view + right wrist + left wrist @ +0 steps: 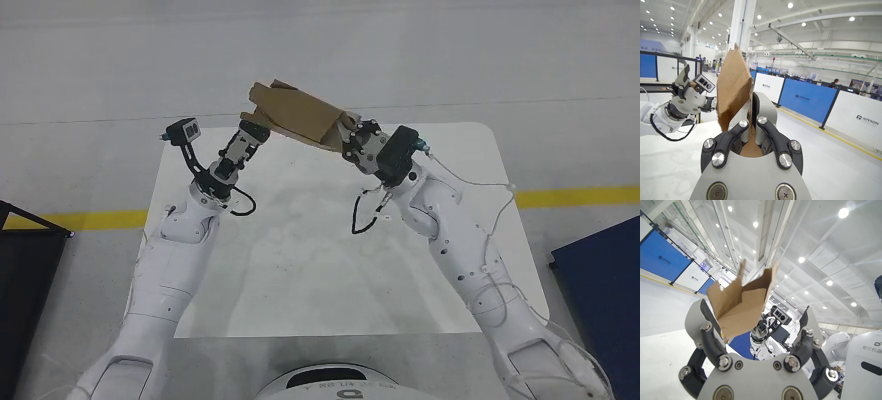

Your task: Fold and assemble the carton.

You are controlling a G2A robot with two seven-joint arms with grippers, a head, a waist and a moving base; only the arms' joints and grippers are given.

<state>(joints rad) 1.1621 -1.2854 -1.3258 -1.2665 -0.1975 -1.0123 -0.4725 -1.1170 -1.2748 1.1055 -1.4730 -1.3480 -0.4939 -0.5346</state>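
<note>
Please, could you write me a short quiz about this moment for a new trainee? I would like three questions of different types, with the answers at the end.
1. True or false: the right tool is shut on the carton.
2. Choose one. The left tool is: A) open; B) shut on the carton; C) shut on nothing.
3. Fill the gap: the carton does not lie on the table; it is held up in the ___.

Key: 1 true; 2 A; 3 air.
</note>
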